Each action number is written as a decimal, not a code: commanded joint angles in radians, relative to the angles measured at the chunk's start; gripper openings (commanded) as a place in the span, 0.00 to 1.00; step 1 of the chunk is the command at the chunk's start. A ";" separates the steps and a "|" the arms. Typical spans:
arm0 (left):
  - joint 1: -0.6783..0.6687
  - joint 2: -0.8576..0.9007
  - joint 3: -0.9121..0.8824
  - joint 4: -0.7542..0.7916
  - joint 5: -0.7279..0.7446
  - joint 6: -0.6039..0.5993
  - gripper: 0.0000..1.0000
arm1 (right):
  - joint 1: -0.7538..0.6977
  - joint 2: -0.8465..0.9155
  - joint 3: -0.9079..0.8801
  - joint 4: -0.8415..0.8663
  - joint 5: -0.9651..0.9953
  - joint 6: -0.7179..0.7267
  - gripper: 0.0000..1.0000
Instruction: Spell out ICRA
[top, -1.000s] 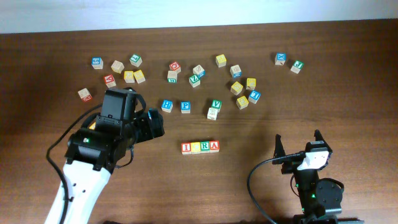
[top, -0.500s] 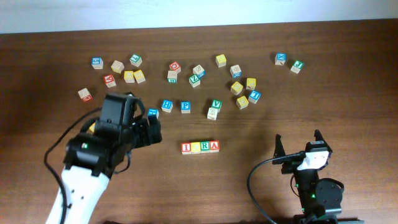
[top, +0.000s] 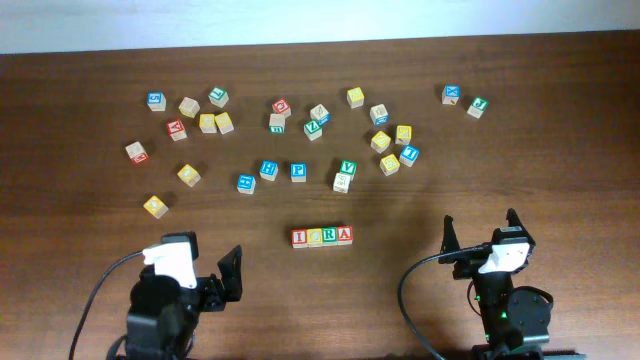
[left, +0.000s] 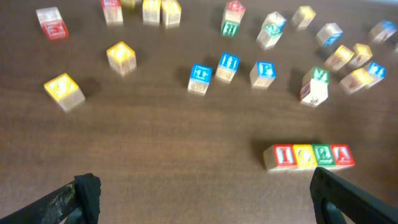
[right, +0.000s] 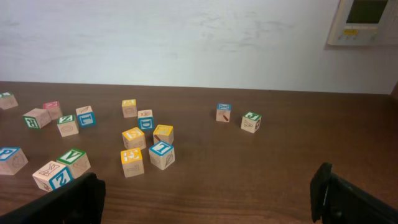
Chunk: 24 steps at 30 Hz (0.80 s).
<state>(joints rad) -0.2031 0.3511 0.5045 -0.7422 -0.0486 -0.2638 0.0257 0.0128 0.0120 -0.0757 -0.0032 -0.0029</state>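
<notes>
**Left arm drawing back, wide-open fingers, word laid out**

Overhead: both arms are folded low at the near edge of the dark wooden counter (top: 80, 210). The left fingers (top: 232, 268) and right fingers (top: 512, 222) are spread wide and hold nothing. Four small wooden alphabet cubes (top: 322, 236), red I, yellow C, green R and red A, touch in a row between the arms.

Left wrist: the row (left: 309, 155) lies just beyond one fingertip, its letters blurred.

Right wrist: the fingertips show in the lower corners, and scattered coloured wooden cubes (right: 144, 146) lie ahead.
</notes>
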 joint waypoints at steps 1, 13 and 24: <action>0.005 -0.074 -0.051 0.017 0.018 0.020 0.99 | -0.006 -0.010 -0.006 -0.006 0.007 0.004 0.98; 0.007 -0.332 -0.261 0.259 0.159 0.082 0.99 | -0.006 -0.009 -0.006 -0.006 0.007 0.004 0.98; 0.091 -0.346 -0.494 0.703 0.209 0.087 0.99 | -0.006 -0.009 -0.006 -0.006 0.007 0.003 0.98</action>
<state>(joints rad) -0.1371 0.0147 0.0669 -0.1089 0.1459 -0.1974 0.0257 0.0128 0.0120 -0.0757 -0.0032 -0.0032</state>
